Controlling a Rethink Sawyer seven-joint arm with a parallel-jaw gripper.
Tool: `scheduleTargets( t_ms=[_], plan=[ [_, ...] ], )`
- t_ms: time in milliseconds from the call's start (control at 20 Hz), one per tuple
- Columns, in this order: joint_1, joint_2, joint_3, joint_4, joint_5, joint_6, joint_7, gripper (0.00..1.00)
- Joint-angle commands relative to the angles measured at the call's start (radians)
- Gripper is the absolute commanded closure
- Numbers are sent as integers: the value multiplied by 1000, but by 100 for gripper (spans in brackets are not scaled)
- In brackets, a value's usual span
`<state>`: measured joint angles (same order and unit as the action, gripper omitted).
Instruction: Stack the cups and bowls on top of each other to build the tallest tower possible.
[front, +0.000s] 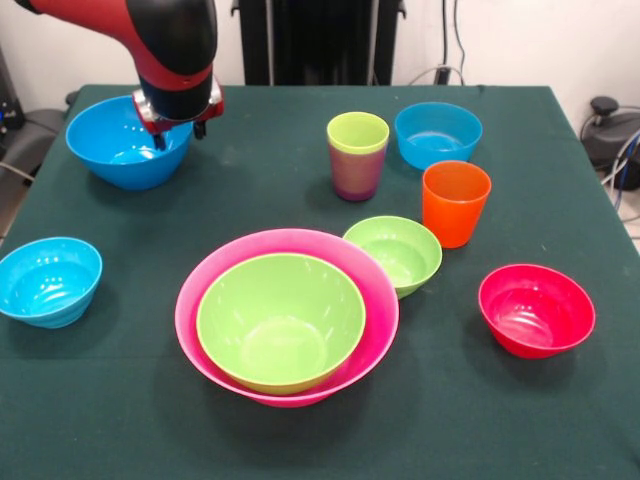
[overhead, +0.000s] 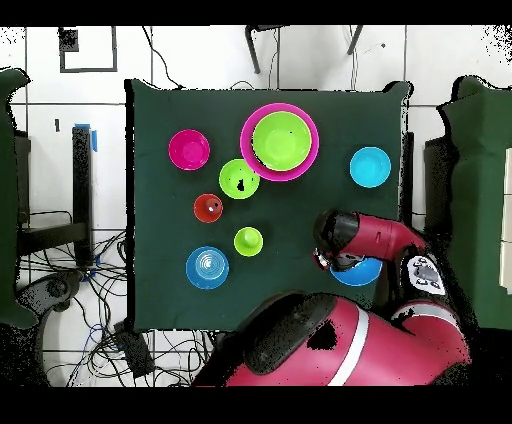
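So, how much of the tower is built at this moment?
Only one step looks done: the large green bowl sits nested in the huge pink bowl. The end effector is over the large blue bowl, apparently next. The other bowls and cups stand loose; the lime green cup sits in the purple cup.

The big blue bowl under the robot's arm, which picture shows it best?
The front view: the big blue bowl shows its rim, inside and outer wall there, with the gripper over its edge. In the overhead view the arm covers most of it.
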<state>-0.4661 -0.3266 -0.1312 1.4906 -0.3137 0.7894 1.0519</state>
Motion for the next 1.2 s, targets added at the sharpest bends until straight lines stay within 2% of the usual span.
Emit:
scheduleTargets(
  t_ms=[50,1200],
  plan=[
    [40,32,54,-79,-43,-65,114,0],
    [26,72,57,-98,-46,-137,117,0]
  ],
)
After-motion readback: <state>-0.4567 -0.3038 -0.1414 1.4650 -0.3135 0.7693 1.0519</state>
